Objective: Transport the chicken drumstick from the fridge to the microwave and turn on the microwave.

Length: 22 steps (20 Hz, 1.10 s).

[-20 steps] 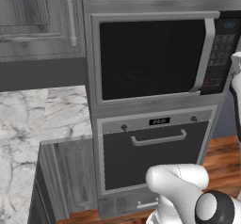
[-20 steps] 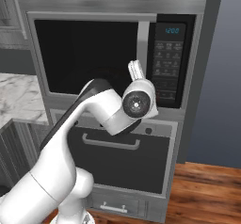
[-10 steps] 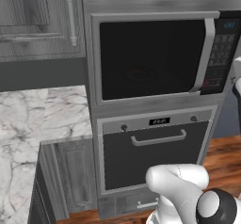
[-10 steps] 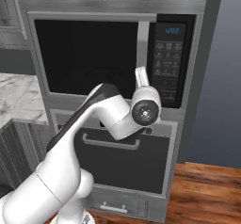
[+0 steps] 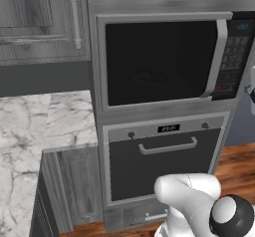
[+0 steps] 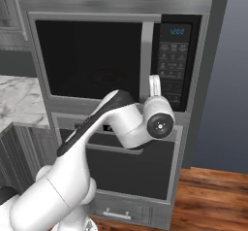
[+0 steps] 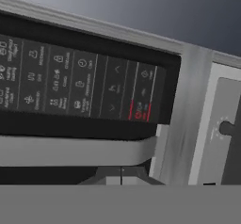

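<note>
In front of gripper (image 7: 121,175): microwave (image 5: 164,61), glossy black keypad (image 7: 80,84), curved grey handle (image 6: 147,62).

Glossy black glass on the microwave (image 5: 159,61) door, brushed grey metal framing it, veined marble on the bench (image 5: 35,131), warm wood on the floor (image 6: 213,196).

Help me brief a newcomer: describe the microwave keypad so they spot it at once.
Find the tall grey appliance column beside the marble counter. Its upper unit is the microwave, above the oven. The keypad is the black panel right of the curved handle, under a blue clock.
</note>
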Motion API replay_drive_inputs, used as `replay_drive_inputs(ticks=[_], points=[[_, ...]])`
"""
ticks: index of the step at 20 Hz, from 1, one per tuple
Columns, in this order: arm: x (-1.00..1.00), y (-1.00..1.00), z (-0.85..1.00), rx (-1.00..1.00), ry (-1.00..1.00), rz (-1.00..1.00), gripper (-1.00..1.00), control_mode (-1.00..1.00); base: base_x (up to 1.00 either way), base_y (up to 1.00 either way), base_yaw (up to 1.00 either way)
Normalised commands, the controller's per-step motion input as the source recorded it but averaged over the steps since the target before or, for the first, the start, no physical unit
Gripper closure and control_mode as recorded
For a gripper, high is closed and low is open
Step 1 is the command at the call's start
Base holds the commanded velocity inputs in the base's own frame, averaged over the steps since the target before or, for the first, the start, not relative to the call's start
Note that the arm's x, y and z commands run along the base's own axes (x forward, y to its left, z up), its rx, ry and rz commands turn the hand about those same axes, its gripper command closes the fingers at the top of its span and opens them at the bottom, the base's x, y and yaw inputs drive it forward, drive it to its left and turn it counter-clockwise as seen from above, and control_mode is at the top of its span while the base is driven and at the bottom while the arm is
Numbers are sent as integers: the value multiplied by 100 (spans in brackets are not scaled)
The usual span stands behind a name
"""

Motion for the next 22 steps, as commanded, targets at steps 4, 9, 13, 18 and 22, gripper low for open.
replay_drive_inputs(ticks=[4, 9, 13, 18, 22], points=[[5, -15, -12, 13, 0, 0, 100, -100, 0, 0, 0], [5, -11, -10, 11, 0, 0, 100, -100, 0, 0, 0], [11, -9, -12, 11, 0, 0, 100, -100, 0, 0, 0], [14, -11, -11, 11, 0, 0, 100, -100, 0, 0, 0], [25, -3, -24, 3, 0, -1, 100, -100, 0, 0, 0]])
